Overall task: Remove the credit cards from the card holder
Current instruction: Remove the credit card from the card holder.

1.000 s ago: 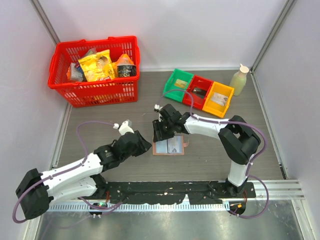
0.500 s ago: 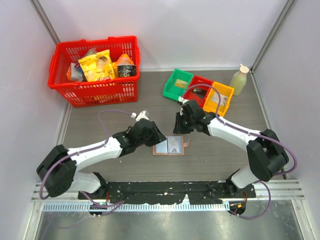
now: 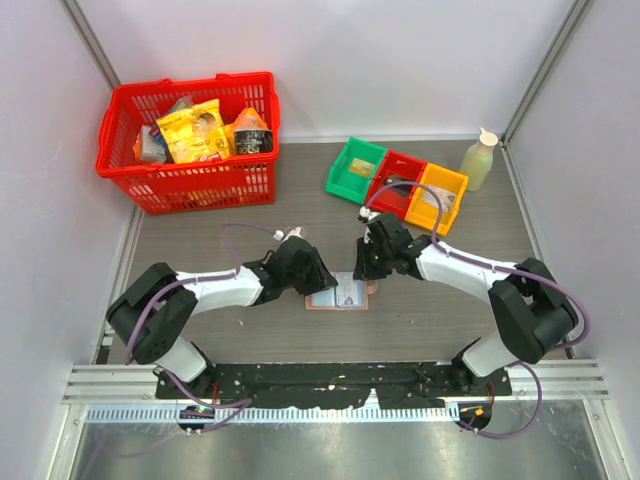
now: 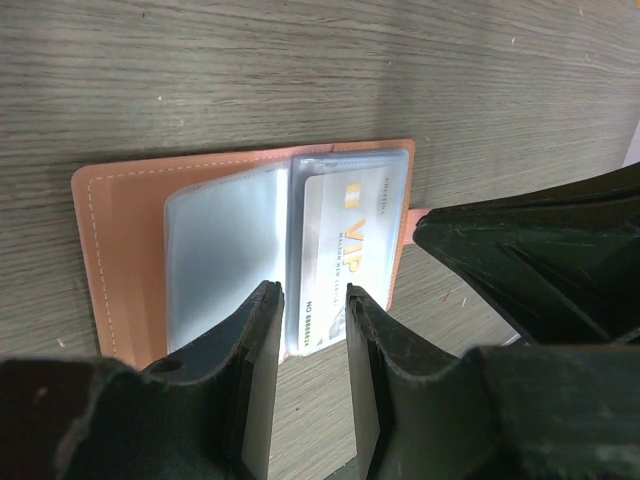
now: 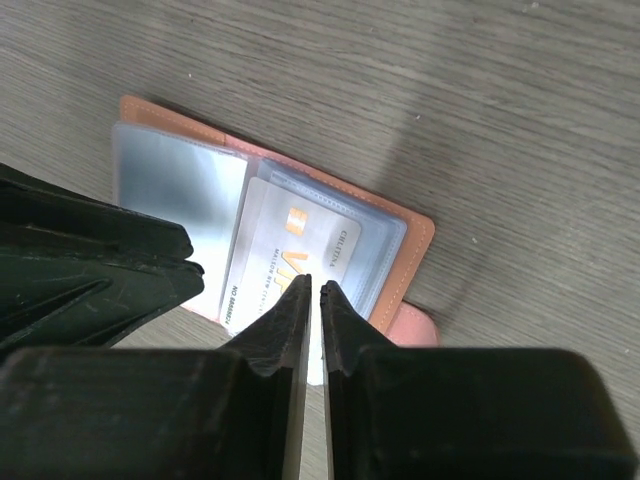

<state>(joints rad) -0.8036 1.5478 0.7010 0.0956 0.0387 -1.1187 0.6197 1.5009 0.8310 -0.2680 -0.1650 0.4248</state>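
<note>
left gripper (image 4: 313,290): matte black jaws apart, above holder's edge | right gripper (image 5: 314,283): jaws nearly together, thin slit | card holder (image 4: 120,250): pinkish-tan stitched leather-look, open flat on wood-grain table (image 4: 300,60) between both grippers, glossy clear sleeves | credit card (image 4: 345,250): pale rectangle, gold "VIP", sleeved.

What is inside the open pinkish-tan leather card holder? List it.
Inside the pinkish-tan leather card holder are clear plastic sleeves, one of them holding a pale card printed VIP. The other visible sleeve looks empty. Any cards stacked beneath the VIP card are covered.
</note>
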